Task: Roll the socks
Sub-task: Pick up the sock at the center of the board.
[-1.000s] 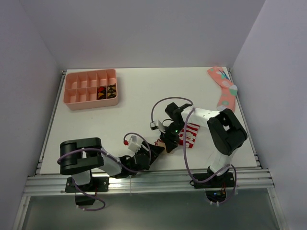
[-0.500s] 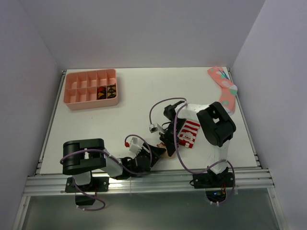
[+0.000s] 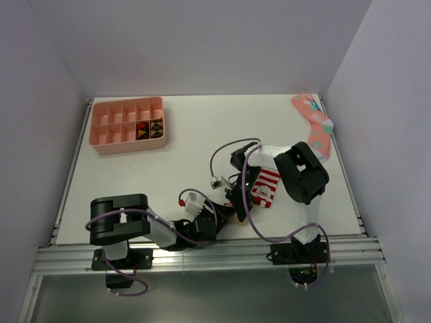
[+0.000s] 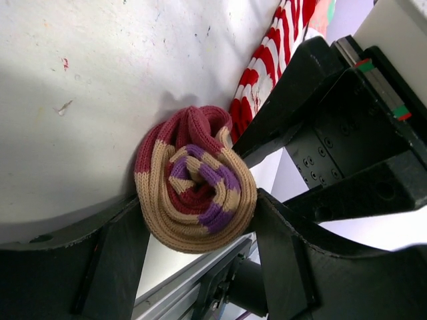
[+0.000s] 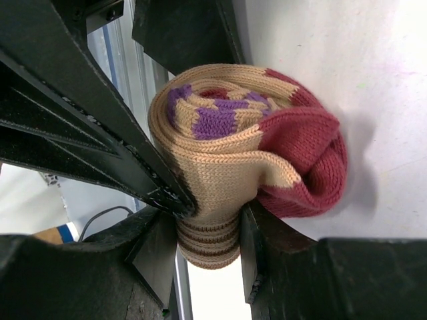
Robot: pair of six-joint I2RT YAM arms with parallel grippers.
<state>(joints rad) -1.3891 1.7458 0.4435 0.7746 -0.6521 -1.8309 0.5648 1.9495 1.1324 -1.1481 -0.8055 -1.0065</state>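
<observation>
The tan sock [image 4: 193,177] is wound into a tight roll, with dark red outer turns and purple stripes at its core. It lies near the table's front edge [image 3: 238,216]. My left gripper [image 4: 197,230] is part open around the roll, one finger at each side. My right gripper [image 5: 208,240] is shut on the same sock [image 5: 233,147], pinching its brown-striped end between both fingers [image 5: 267,247]. The two grippers meet tip to tip, left [image 3: 226,214] and right [image 3: 236,200]. The red-and-white striped sock [image 3: 266,188] lies flat just behind them, partly under the right arm, and also shows beyond the roll [image 4: 267,73].
A pink compartment tray [image 3: 101,124] stands at the back left, with small dark items in two cells. A pink sock with teal pattern [image 3: 316,128] lies at the back right corner. The metal rail [image 3: 202,254] runs along the front edge, close below the roll.
The right arm's elbow has swung left and folded in over the striped sock. The left gripper has shifted slightly right. The roll stays held by the right gripper alone.
</observation>
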